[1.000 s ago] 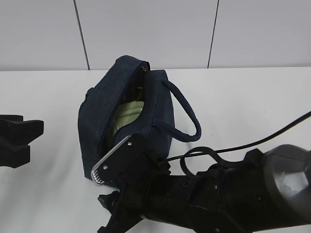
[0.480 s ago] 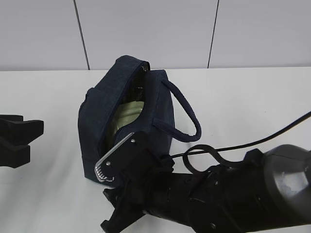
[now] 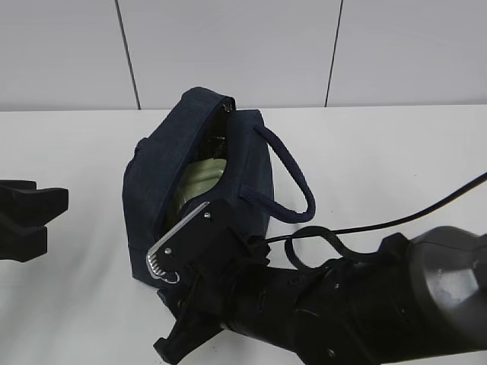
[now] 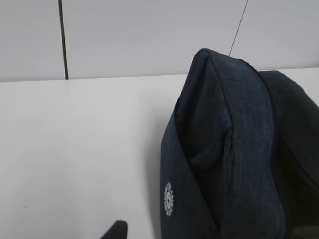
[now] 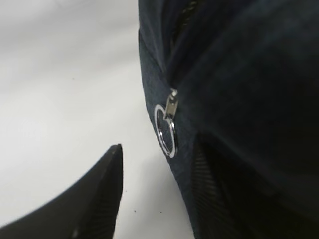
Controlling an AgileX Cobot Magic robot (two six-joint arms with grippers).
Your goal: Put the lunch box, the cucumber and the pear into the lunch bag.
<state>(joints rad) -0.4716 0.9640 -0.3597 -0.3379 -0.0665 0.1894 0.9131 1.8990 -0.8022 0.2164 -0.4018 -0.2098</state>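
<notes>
On the lunch bag (image 4: 234, 149), a small white round emblem (image 4: 169, 198), unreadable.

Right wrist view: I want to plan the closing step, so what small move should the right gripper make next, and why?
Probably ease the right gripper forward until its fingers straddle the silver ring pull, then close. The ring hangs free against the lunch bag, whose top gapes open with the lunch box inside.

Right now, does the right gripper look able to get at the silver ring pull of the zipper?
Probably yes. The ring pull hangs free on the lunch bag, between the open right gripper's fingers; nothing blocks it.
</notes>
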